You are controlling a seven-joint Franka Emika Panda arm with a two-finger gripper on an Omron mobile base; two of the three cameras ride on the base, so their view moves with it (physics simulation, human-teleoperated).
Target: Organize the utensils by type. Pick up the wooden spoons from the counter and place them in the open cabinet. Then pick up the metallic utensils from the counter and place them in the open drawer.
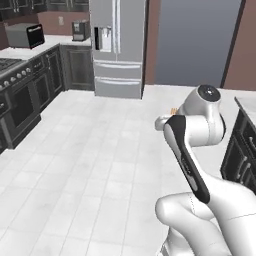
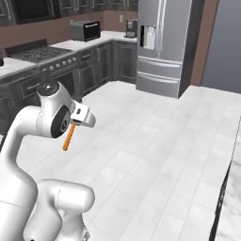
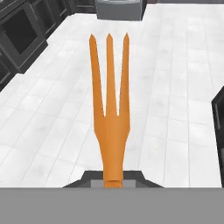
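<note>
Carrying the orange fork (image 3: 110,109) pinched near its neck between our closed fingers, we hold it well above the tiled floor (image 3: 175,87), tines pointing forward, presumably clear of obstacles on the way to the cabinet.

- Your orange fork (image 3: 110,118) looks like smooth matt plastic, uniform in colour.
- The floor (image 1: 90,150) reads as glossy white tile with thin grey joints.
- The fridge (image 2: 162,44) shows you brushed silver metal.
- The base cabinets (image 2: 94,66) look like dark grey matt wood grain.
</note>
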